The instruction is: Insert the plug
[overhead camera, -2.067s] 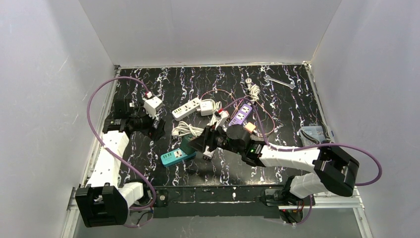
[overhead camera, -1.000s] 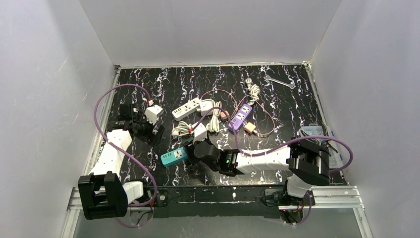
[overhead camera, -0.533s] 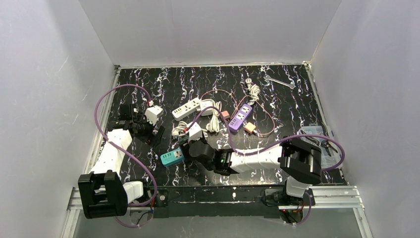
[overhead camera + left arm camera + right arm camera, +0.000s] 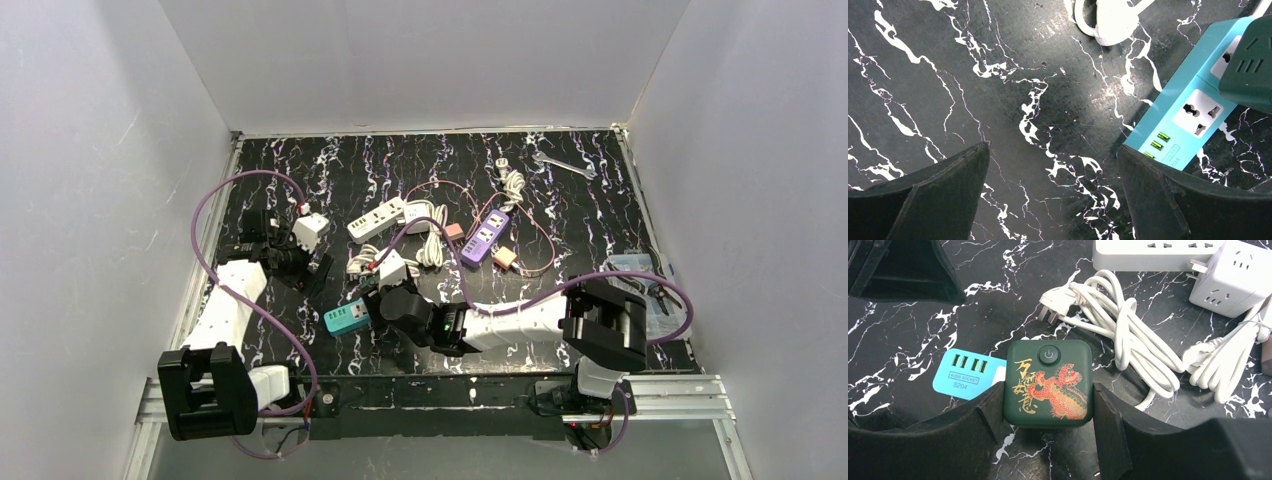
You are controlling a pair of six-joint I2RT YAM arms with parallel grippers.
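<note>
Nearby, white cable [image 4: 1128, 335] beside green plug [image 4: 1048, 385]

A dark green, rounded-square plastic plug block [image 4: 1048, 385] is showing a red-and-gold dragon, gold characters and a round power button on its top face. It is sitting upright over one end of a flat teal rectangular plastic power strip [image 4: 967, 374], with the right gripper [image 4: 1048, 412] clamping its two sides. The strip is lying flat, showing four USB ports at its free end and one uncovered universal socket just beside the block. The block is hiding whether its pins are seated.
</note>
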